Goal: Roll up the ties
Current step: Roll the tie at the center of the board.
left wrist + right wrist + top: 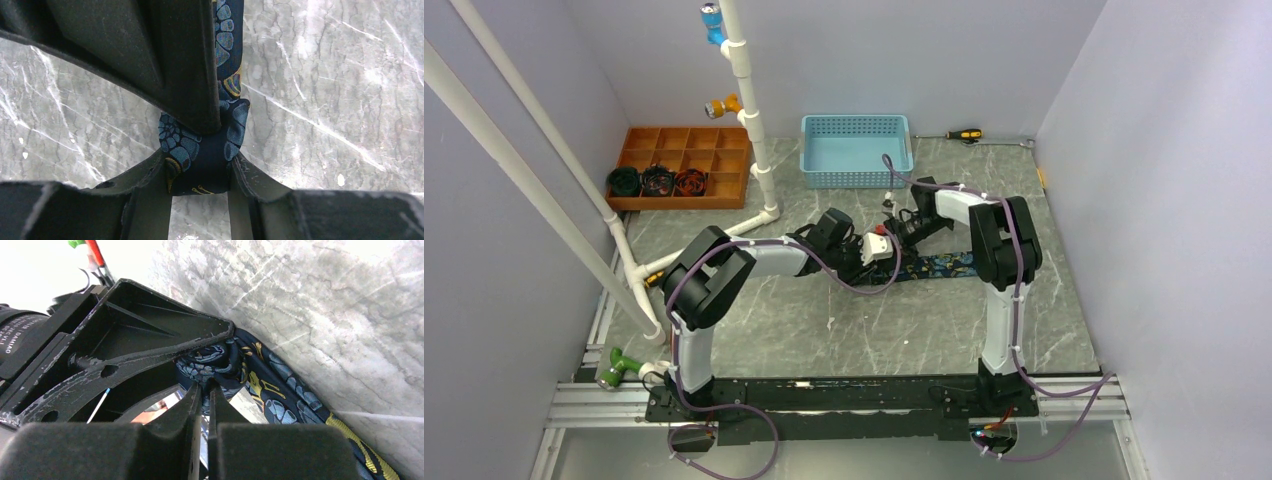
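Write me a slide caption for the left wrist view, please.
Left pincer clamps the rolled end of a navy paisley necktie above marbled tabletop.

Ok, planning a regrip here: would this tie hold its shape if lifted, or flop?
Probably floppy: the tie bunches and creases between the left fingers. Its loose length lies flat on the table, so it would likely drape. The roll may unwind if released.

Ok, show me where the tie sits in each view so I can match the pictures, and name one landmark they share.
Top external: the tie lies flat on the table, right of centre, beside the arms' wrists.
Left wrist: centre frame, its rolled part pinched in the left gripper, a strip running to the top edge.
Right wrist: centre to bottom right corner.
Shared landmark: the grey marble tabletop.
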`<state>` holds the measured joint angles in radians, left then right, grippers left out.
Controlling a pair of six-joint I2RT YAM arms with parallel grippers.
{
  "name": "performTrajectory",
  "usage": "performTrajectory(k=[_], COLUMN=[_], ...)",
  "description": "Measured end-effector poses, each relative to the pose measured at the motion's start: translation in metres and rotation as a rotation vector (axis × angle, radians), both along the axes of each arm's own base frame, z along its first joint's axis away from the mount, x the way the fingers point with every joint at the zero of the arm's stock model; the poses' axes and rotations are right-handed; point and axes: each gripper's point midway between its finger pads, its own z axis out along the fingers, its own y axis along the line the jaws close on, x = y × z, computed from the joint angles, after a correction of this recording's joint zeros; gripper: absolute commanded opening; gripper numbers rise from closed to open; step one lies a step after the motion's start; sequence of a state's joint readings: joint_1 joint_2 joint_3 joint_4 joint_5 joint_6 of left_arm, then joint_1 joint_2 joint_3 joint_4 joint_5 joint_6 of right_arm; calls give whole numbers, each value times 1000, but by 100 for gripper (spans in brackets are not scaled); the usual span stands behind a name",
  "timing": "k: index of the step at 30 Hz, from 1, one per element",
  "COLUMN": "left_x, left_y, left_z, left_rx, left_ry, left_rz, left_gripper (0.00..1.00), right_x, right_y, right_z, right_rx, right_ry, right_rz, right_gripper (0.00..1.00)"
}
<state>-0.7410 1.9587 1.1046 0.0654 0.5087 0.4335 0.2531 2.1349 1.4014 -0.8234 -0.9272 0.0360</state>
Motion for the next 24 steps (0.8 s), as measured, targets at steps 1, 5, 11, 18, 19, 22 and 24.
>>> performTrajectory(k=[1,5,11,18,19,22,24], left_x=[0,0,2,3,5,11,16], left_y=[0,0,1,1,-2,-12,-20], left_z=[0,0,4,6,6,7,8], left_rx=[1,-2,-77,-186,-203,-256,-295], left_ry=[0,-1,-22,-22,-24,-21,-3], left_rz=[0,-1,-25,-44,-43,-39,-31], left_gripper=[31,61,89,89,89,87,87], right_x=[1,2,9,17,17,17,16], right_y=[0,-1,-13,-32,-33,-33,-34], right_z=[1,0,-9,-20,-21,-21,-22], right_rx=[-1,-18,-59,-111,-115,-117,-117], right_ry=[-4,-8,-1,-14,-15,-20,-26], right_rz=[3,15,3,-22,-22,-18,-17], right_gripper=[0,0,0,0,0,0,0])
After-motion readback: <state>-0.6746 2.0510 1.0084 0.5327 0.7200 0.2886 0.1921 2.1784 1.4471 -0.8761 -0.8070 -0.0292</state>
